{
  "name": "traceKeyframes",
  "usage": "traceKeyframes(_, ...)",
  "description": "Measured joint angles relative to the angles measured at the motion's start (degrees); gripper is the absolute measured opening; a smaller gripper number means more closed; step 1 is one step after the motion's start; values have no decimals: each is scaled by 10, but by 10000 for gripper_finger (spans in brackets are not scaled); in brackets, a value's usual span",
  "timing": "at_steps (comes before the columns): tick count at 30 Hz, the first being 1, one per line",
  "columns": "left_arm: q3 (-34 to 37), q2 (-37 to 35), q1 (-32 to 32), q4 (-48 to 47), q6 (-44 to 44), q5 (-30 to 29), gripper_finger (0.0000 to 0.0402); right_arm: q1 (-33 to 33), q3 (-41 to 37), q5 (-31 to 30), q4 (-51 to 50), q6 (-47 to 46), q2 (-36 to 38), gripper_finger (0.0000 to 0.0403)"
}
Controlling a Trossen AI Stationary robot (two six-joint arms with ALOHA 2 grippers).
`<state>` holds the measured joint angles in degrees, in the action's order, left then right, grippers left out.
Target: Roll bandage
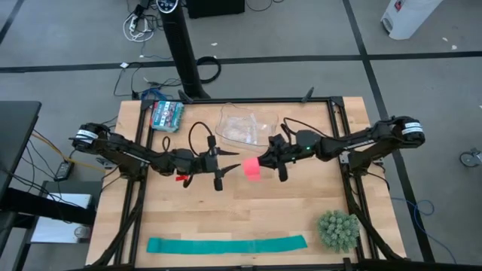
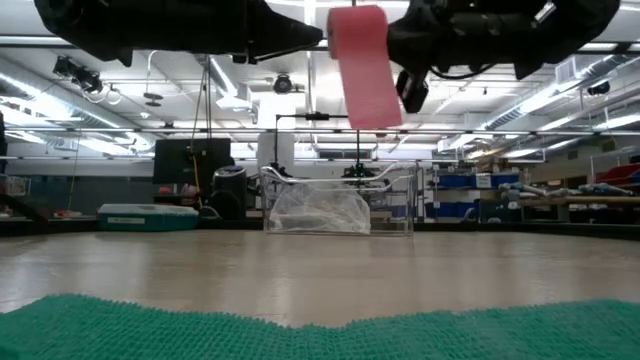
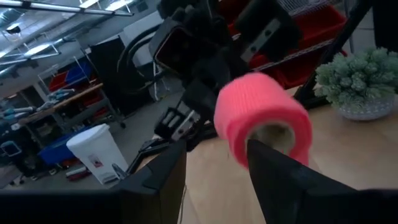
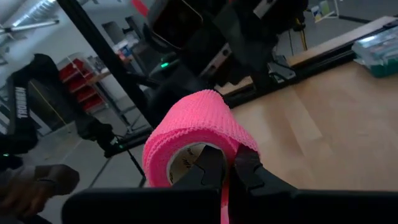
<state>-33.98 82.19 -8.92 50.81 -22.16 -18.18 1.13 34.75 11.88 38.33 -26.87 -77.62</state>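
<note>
The pink bandage [image 1: 252, 168] is a roll with a loose tail hanging down, held in the air over the middle of the table, high above it in the low view [image 2: 358, 65]. My right gripper [image 1: 273, 159] is shut on it from the table's right side. My left gripper [image 1: 219, 167] is open just left of the roll. In the left wrist view its two fingers [image 3: 158, 180] stand in front of the roll [image 3: 261, 115]; I cannot tell whether they touch it. My right gripper holds the roll by its wall at the open end [image 4: 219, 144]. One finger [image 4: 208, 167] is in the hollow core and the other [image 4: 247, 165] is outside. The fingers come roughly level from the table's right. The roll is lifted clear of the table.
A teal-green strip [image 1: 226, 244] lies flat along the near edge. A green spiky ball [image 1: 337, 229] sits at the near right. A clear plastic bag [image 1: 245, 126] and a teal box [image 1: 166, 114] lie at the far side. Bare wood lies under the grippers.
</note>
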Motion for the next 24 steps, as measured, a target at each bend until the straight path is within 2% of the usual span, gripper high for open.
traceKeyframes(4,0,0,1,-8,1,3,178,2,19,1,-3,22,-28,0)
traceKeyframes(8,0,-1,0,-22,1,-17,178,10,21,0,-3,31,-29,0)
traceKeyframes(24,0,0,3,2,-21,-14,177,20,24,13,15,49,-29,1)
